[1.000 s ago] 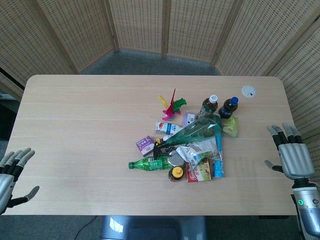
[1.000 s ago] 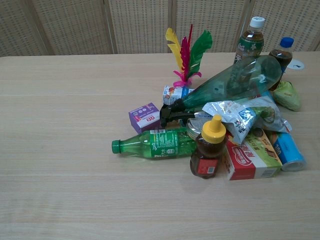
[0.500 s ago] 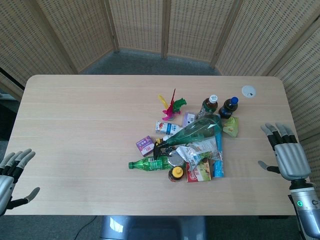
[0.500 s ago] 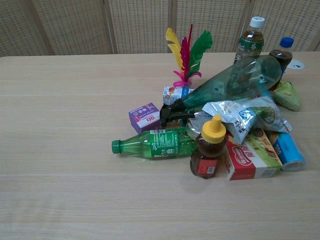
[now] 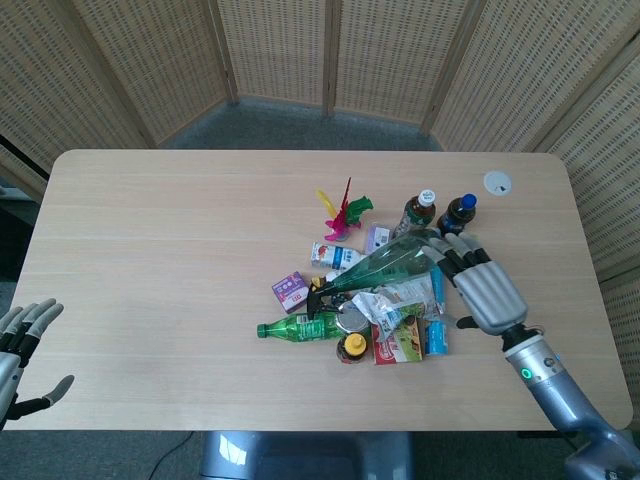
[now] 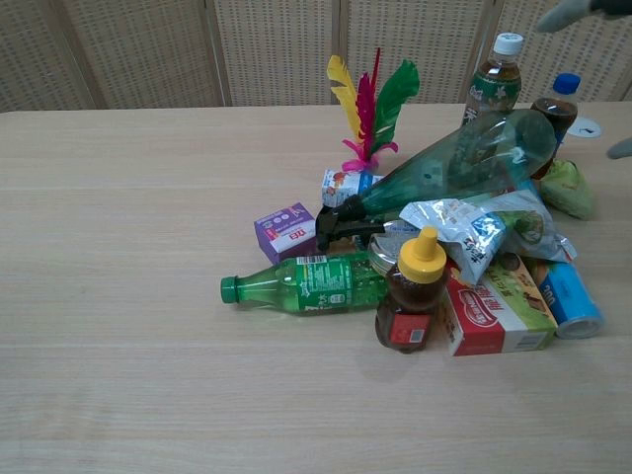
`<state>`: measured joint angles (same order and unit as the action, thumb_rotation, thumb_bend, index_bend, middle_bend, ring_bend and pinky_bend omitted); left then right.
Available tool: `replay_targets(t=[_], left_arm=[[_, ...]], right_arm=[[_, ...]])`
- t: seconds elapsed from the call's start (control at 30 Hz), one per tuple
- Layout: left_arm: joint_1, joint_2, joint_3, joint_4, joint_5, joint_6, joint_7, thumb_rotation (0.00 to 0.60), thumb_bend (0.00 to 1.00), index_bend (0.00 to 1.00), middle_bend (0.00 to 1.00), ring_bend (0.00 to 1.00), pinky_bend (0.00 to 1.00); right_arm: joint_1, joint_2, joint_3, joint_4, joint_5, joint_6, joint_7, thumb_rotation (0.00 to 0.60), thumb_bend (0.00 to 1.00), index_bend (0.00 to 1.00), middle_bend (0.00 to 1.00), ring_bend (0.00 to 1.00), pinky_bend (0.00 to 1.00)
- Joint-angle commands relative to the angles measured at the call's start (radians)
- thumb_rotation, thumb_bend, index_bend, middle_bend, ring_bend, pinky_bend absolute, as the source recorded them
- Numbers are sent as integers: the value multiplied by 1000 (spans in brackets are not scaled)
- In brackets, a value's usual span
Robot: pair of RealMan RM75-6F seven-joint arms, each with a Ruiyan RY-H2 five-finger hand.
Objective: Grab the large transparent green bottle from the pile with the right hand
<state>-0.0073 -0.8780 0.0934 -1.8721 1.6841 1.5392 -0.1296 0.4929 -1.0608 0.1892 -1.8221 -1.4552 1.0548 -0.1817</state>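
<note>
Head view looks steeply down on the whole table (image 5: 150,250); chest view sits low, close; both share the pile (image 5: 385,290).

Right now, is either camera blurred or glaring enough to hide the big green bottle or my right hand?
Head view: sharp and evenly lit, large green bottle and right hand both clear. Chest view: the bottle is crisp, with only faint reflections on its clear wall; the right hand is cropped at the top right corner, showing only soft, blurred fingertips.

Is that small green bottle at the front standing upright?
No, the small green bottle lies on its side on the table, its cap pointing left.
</note>
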Motion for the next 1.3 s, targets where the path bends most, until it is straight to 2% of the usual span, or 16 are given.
replay_targets(t=[0.03,0.3,0.6,1.3], left_arm=[[-1,-5,-1,8,-6,-6,-7,600,319,45,0,0,0],[-8,-24,-4,32,-27,-29,-26,600,321,46,0,0,0],[-15,-35,-10,46,-45,-46,-32,600,322,46,0,0,0],[-34,-47,-25,56,-83,-81,-35,600,320,46,0,0,0]], right_arm=[[61,-51,11,-5,40,-71,-40,600,64,12,94,0,0],[167,-159,11,30,140,-183,-130,600,67,15,91,0,0],[250,-255,13,105,246,-235,-195,600,69,16,90,0,0],[397,-356,11,267,348,-320,-212,600,74,24,88,0,0]])
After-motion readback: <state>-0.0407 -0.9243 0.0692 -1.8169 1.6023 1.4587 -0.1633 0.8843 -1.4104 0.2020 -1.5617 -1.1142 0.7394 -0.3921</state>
